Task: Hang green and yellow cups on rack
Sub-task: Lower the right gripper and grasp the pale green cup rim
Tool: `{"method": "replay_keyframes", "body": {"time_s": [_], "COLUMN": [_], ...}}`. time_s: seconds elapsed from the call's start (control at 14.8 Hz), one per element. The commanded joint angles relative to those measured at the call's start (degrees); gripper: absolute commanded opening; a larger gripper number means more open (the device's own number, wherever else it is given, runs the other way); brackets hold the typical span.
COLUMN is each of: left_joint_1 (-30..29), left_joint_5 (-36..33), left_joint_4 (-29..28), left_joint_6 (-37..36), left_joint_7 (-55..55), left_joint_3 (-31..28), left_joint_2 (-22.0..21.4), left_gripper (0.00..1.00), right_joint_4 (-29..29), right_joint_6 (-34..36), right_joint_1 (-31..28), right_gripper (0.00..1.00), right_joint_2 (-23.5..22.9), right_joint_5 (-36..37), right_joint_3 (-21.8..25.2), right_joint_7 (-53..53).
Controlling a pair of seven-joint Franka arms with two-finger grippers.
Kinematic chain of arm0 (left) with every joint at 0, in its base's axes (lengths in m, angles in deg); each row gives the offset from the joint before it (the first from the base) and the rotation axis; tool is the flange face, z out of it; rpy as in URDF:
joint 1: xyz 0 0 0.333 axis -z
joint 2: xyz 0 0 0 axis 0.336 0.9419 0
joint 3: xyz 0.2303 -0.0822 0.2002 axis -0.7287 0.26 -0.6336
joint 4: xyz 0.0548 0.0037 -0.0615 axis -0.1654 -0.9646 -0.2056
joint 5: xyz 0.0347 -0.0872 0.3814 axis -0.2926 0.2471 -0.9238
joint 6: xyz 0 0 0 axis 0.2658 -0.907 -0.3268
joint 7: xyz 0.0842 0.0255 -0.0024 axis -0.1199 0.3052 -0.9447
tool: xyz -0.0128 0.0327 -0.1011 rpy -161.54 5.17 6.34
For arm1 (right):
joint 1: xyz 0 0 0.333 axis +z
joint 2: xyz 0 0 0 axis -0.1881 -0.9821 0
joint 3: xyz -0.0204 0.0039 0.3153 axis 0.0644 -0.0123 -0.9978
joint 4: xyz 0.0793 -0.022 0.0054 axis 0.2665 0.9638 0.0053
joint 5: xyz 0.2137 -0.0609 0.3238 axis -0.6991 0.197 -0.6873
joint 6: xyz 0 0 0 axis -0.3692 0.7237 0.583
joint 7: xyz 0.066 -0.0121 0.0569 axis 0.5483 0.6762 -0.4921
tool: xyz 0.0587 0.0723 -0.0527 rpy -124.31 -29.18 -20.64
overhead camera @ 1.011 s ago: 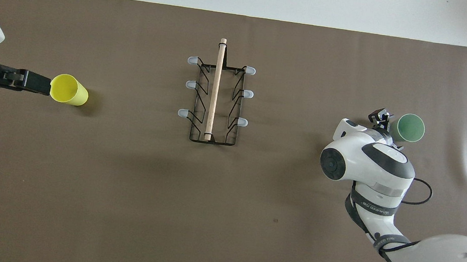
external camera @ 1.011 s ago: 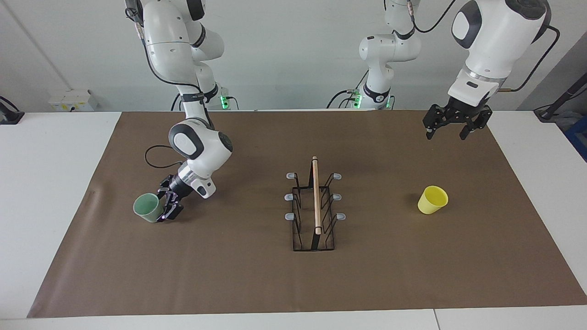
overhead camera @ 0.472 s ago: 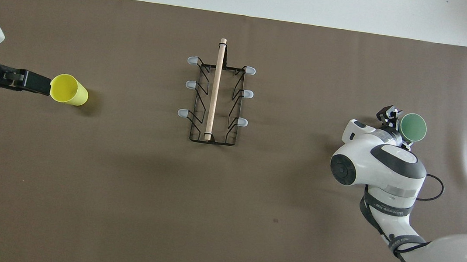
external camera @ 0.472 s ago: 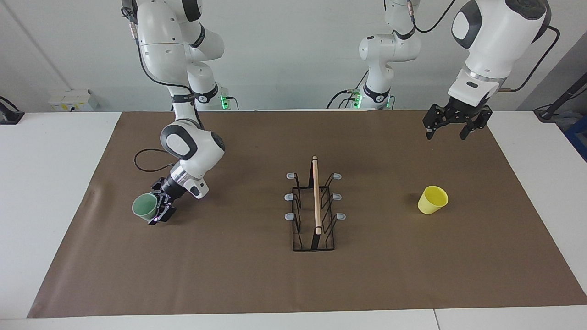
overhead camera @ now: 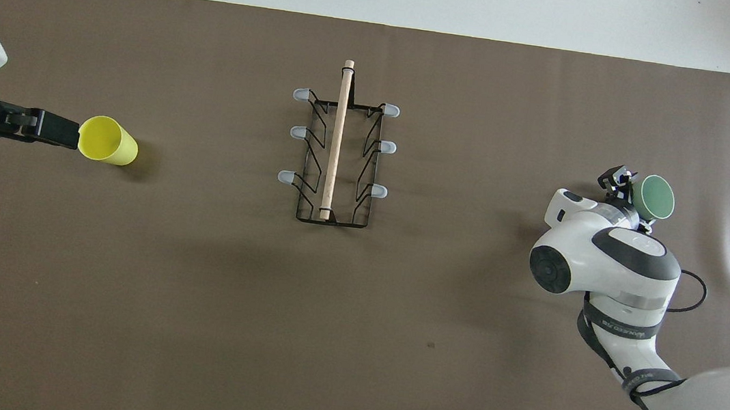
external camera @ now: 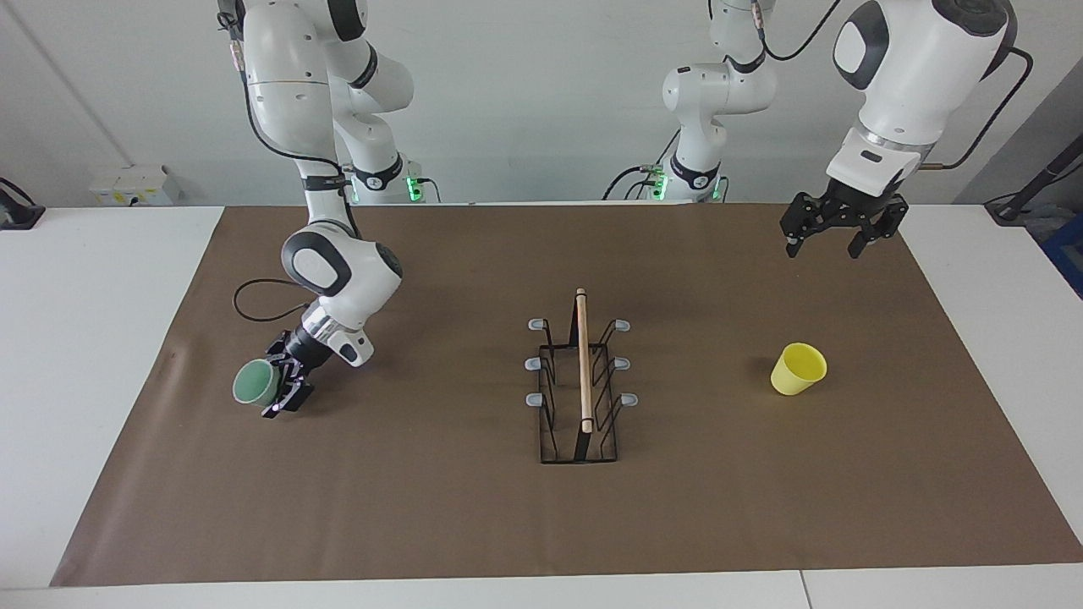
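The green cup (external camera: 252,383) (overhead camera: 656,197) stands mouth up, tipped a little, on the brown mat, toward the right arm's end of the table. My right gripper (external camera: 283,387) (overhead camera: 628,202) is down at the mat around the cup's narrow end; whether it grips the cup does not show. The yellow cup (external camera: 798,369) (overhead camera: 108,141) stands upright toward the left arm's end. My left gripper (external camera: 833,249) (overhead camera: 61,130) hangs open and empty in the air over the mat, well above that cup. The black wire rack (external camera: 579,397) (overhead camera: 338,161) with its wooden rod stands mid-mat.
The brown mat (external camera: 541,524) covers most of the white table (external camera: 85,338). A black cable (external camera: 254,304) loops out from the right arm, above the mat.
The right arm has slid toward its own end of the table, and the green cup has shifted that way with it, its mouth turning. The left arm has not moved.
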Motion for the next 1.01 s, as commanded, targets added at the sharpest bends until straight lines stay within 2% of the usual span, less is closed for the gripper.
{"method": "replay_keyframes", "body": {"time_s": [0.0, 0.2, 0.47, 0.81, 0.94], "left_joint_1": [-0.95, -0.95, -0.95, -0.95, -0.95], "left_joint_5": [0.96, 0.96, 0.96, 0.96, 0.96], "left_joint_4": [-1.25, -1.25, -1.25, -1.25, -1.25], "left_joint_6": [-0.51, -0.51, -0.42, -0.51, -0.51], "left_joint_7": [0.65, 0.56, 0.56, 0.65, 0.65], "left_joint_3": [0.62, 0.62, 0.62, 0.62, 0.62], "left_joint_2": [-1.33, -1.33, -1.33, -1.33, -1.33], "left_gripper": [1.00, 1.00, 1.00, 1.00, 1.00], "right_joint_4": [0.52, 0.52, 0.26, -1.14, -1.59], "right_joint_6": [-1.45, -1.98, -2.16, -2.07, -1.98], "right_joint_1": [-1.33, -1.69, -1.25, -0.11, -0.02], "right_gripper": [0.32, 0.00, 0.00, 0.00, 0.00], "right_joint_2": [0.03, -0.23, 0.47, 3.37, 4.60], "right_joint_5": [2.41, 2.41, 0.40, -14.43, -17.61], "right_joint_3": [-0.46, -0.46, -0.63, -0.90, -1.25], "right_joint_7": [1.56, 1.56, 1.04, -4.58, -7.83]}}
